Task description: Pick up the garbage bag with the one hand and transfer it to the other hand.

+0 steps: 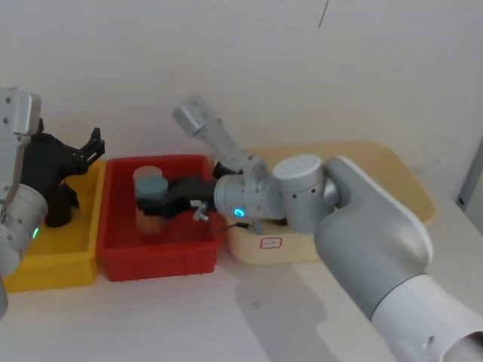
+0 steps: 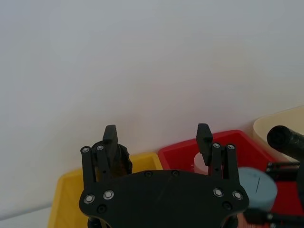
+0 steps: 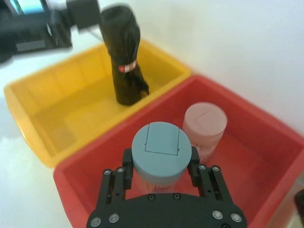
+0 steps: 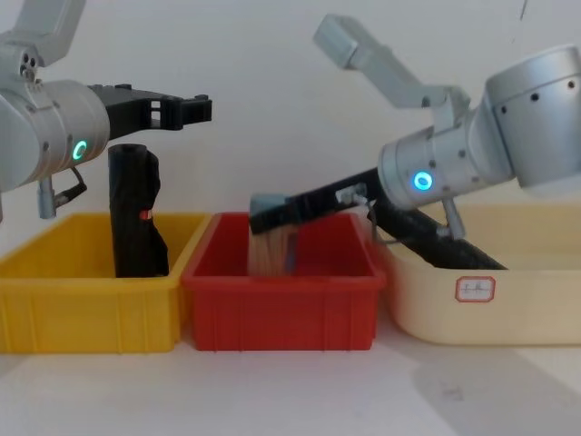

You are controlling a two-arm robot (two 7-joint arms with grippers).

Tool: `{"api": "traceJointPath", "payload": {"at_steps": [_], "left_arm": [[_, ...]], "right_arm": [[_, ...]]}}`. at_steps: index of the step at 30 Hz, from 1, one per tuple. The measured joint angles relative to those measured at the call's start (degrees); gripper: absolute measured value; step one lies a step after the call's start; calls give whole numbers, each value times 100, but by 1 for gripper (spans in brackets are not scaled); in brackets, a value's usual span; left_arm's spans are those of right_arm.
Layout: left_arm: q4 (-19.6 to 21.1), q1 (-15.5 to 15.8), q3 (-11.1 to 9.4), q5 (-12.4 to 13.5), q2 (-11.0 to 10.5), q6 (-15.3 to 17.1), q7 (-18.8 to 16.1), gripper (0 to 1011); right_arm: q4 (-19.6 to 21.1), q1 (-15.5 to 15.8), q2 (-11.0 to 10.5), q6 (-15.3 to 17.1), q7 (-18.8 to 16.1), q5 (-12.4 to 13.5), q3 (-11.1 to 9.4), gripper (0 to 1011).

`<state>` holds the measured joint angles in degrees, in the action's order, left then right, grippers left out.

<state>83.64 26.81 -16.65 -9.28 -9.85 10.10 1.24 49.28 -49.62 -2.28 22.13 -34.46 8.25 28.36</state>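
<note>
The garbage bag [image 4: 134, 218], a black roll with a small red mark, stands upright in the yellow bin [image 4: 82, 309]; it also shows in the right wrist view [image 3: 124, 57] and in the head view [image 1: 59, 205]. My left gripper [image 4: 195, 109], on the green-ringed arm, hovers just above the garbage bag's top, open and holding nothing [image 2: 157, 137] [image 1: 94, 148]. My right gripper [image 3: 160, 161], on the blue-ringed arm, reaches into the red bin [image 3: 266, 142]. Its fingers [image 3: 127, 164] press both sides of a grey-lidded jar [image 3: 160, 142].
A pale pink jar [image 3: 205, 122] stands in the red bin beside the grey-lidded one. To the right, a cream tub [image 4: 508, 300] holds a second black roll [image 4: 436, 241] leaning on its wall. The wall is close behind the bins.
</note>
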Motion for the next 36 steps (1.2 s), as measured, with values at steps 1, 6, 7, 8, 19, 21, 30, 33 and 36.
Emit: {"api": "traceJointPath", "payload": {"at_steps": [1, 6, 7, 8, 19, 21, 30, 33, 36], "left_arm": [[0, 0, 0, 0, 0, 0, 0, 1000], [0, 0, 0, 0, 0, 0, 0, 1000], [0, 0, 0, 0, 0, 0, 0, 1000], [0, 0, 0, 0, 0, 0, 0, 1000], [0, 0, 0, 0, 0, 0, 0, 1000], [0, 0, 0, 0, 0, 0, 0, 1000], [0, 0, 0, 0, 0, 0, 0, 1000], [0, 0, 0, 0, 0, 0, 0, 1000], [0, 0, 0, 0, 0, 0, 0, 1000]], "right_arm": [[0, 0, 0, 0, 0, 0, 0, 663], [433, 69, -101, 207, 9, 242, -284, 663], [478, 75, -116, 227, 19, 277, -322, 663], [565, 90, -155, 253, 41, 325, -391, 663], [981, 176, -563, 272, 117, 555, -849, 663], [1050, 214, -678, 256, 113, 588, -920, 663], [1224, 446, -1141, 180, 20, 682, -1132, 663], [1264, 523, -1261, 155, 0, 706, -1183, 666], [1292, 577, -1341, 122, -10, 725, -1221, 730]]}}
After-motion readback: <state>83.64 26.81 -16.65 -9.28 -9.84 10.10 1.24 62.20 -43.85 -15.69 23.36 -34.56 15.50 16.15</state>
